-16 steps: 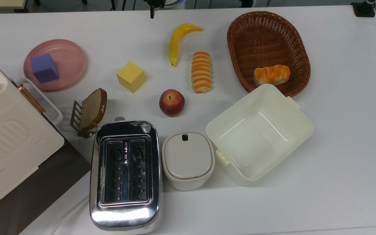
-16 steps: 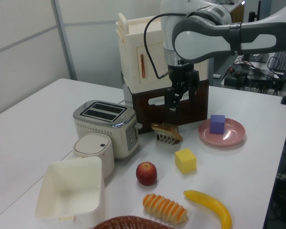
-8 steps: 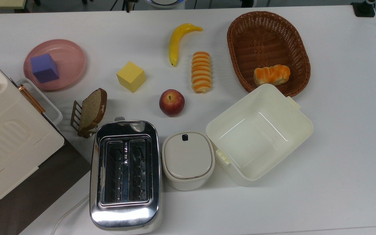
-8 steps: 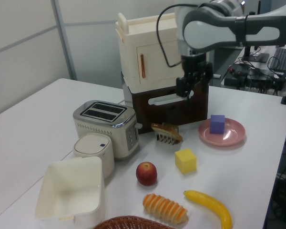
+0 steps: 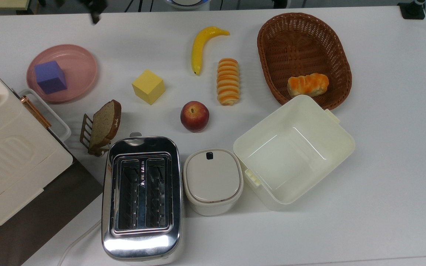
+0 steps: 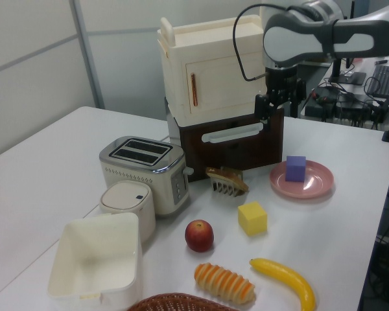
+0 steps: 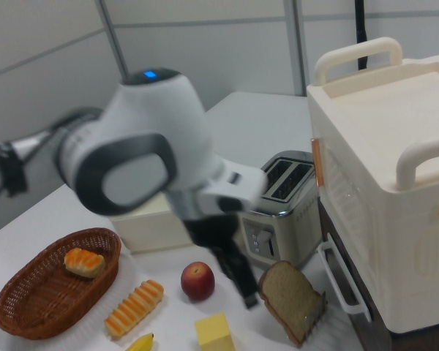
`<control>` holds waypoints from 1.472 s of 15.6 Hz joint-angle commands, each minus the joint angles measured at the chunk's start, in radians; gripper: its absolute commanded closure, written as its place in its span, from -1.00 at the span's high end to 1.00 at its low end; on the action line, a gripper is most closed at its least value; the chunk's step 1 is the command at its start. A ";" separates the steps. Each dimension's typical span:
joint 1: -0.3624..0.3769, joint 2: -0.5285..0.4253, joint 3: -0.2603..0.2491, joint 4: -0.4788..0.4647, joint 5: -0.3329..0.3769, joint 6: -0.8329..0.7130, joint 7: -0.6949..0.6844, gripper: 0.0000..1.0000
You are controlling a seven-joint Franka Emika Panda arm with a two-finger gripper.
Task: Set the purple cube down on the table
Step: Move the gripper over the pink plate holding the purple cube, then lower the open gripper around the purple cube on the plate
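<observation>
Resting on the pink plate [image 6: 303, 184], purple cube [image 6: 295, 168] below-right of the raised claw [image 6: 267, 109] in the left view, claw state unclear, bread roll [image 5: 308, 84] in basket [image 5: 272, 48]

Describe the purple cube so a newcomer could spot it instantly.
Find the tall cream cabinet on the white table; beside it lies a round pink plate. The purple cube sits on that plate, the yellow cube on bare table.

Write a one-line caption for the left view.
Robot hand raised beside the cream cabinet, purple cube resting on the pink plate.
</observation>
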 commanded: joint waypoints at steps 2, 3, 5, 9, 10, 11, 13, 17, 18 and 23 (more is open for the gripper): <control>-0.080 0.129 -0.031 -0.003 0.005 0.189 -0.059 1.00; -0.100 0.152 -0.031 -0.002 0.005 0.209 -0.072 1.00; -0.132 0.175 -0.031 -0.003 0.005 0.224 -0.099 1.00; -0.175 0.177 -0.031 -0.008 0.005 0.226 -0.109 1.00; -0.183 0.180 -0.031 -0.019 0.005 0.229 -0.110 1.00; -0.189 0.194 -0.031 -0.023 0.005 0.240 -0.118 1.00; -0.200 0.217 -0.031 -0.039 0.005 0.267 -0.119 1.00; -0.208 0.249 -0.030 -0.040 0.003 0.277 -0.119 1.00; -0.208 0.261 -0.031 -0.040 0.003 0.278 -0.121 1.00; -0.206 0.286 -0.024 -0.068 -0.009 0.336 -0.124 1.00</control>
